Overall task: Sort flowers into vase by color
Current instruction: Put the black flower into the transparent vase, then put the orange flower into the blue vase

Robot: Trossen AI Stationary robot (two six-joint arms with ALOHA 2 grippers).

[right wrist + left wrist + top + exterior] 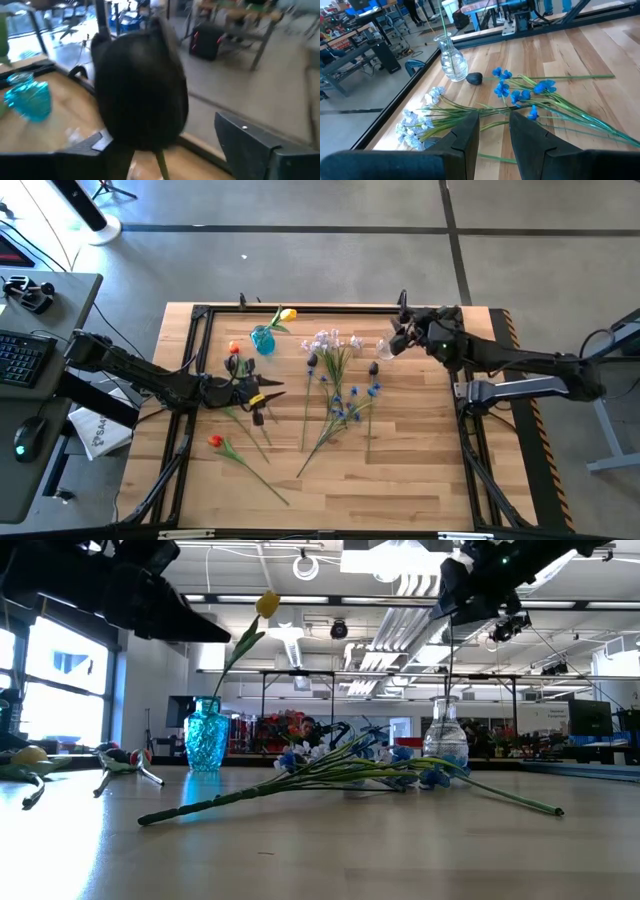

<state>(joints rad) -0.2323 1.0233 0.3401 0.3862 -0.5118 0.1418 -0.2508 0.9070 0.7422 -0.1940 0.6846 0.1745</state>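
A clear vase (383,348) at the far right holds one long green stem (441,22) that rises to a dark flower head (142,85). My right gripper (400,332) hangs open above this vase, a finger on either side of the head. A blue vase (263,340) at the far left holds a yellow flower (288,313). Pale blossom sprays (330,340) and blue flowers (350,400) lie across mid-table. An orange flower (235,348), a yellow head (258,400) and a red flower (215,442) lie at the left. My left gripper (495,132) hovers there, slightly open and holding nothing. My right gripper stands open around the dark flower head (150,125), which is blurred and close to the wrist camera. I cannot tell whether either finger touches it. The flower stands upright with its stem (447,680) in the clear vase.
Two dark flower heads lie between the flowers near the clear vase. A black frame (200,315) runs around the wooden table top. Bare wood lies toward the near edge (400,480). A desk with a keyboard (20,355) stands left of the table.
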